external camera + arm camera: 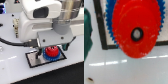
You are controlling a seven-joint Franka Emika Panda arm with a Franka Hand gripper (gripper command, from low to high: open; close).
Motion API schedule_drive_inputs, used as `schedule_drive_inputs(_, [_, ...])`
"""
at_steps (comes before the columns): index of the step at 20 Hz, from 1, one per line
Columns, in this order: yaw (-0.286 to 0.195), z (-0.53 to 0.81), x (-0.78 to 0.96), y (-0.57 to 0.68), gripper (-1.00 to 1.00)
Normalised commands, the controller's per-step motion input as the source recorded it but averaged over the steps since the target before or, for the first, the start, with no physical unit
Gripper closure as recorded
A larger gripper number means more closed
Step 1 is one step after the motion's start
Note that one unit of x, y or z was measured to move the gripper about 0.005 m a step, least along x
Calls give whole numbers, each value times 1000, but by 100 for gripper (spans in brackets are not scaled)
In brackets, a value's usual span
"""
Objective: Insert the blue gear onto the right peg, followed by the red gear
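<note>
Centrally, small round bright-red gear (134, 29) seen stacked on wider flat bright-blue toothed gear (111, 22), both set upon black-bordered grey rectangular plate (36, 60), white robot gripper (50, 46) hung directly above, jaw spacing not discernible, white table (15, 67) beneath
</note>
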Motion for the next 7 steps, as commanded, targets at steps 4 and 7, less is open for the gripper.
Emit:
schedule_drive_inputs(4, [0, 607, -1, 108, -100])
schedule_drive_inputs(7, [0, 17, 3, 8, -100])
